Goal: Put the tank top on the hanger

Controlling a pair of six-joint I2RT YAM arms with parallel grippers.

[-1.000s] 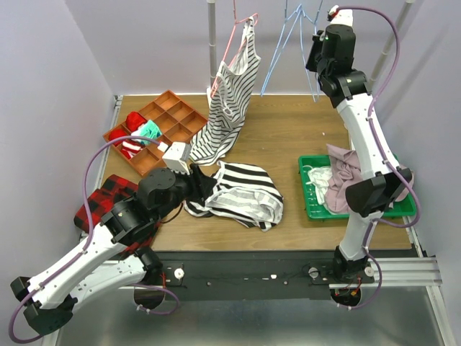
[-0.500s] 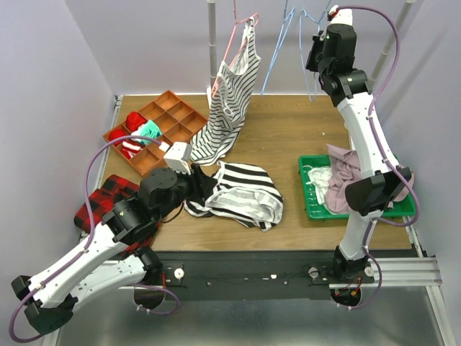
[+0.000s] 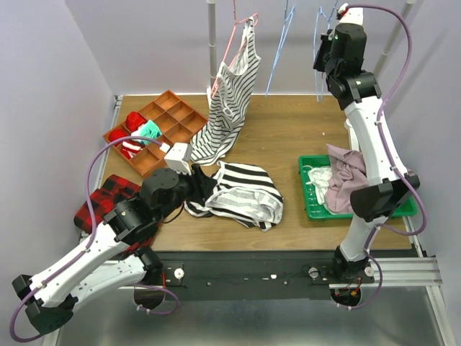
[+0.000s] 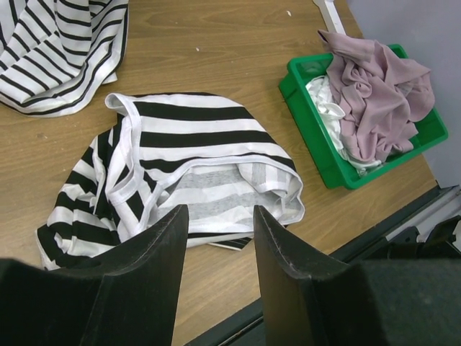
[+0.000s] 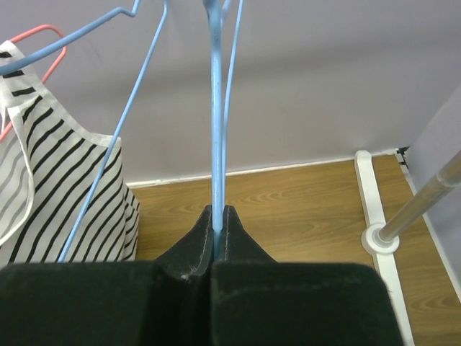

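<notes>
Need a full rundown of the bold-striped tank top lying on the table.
The tank top is soft cloth with wide black-and-white stripes and white trim. It lies crumpled on the wooden table, one opening gaping to show its paler inside, a thin strap bunched at one end. The open left gripper hangs over its near edge; it is not touching the cloth.

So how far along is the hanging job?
Done: right claw is shut on the hanger. In hand: left claw hangs open over the tank top. Left: grasp it, crumpled on the table, and thread it onto the hanger.
</notes>
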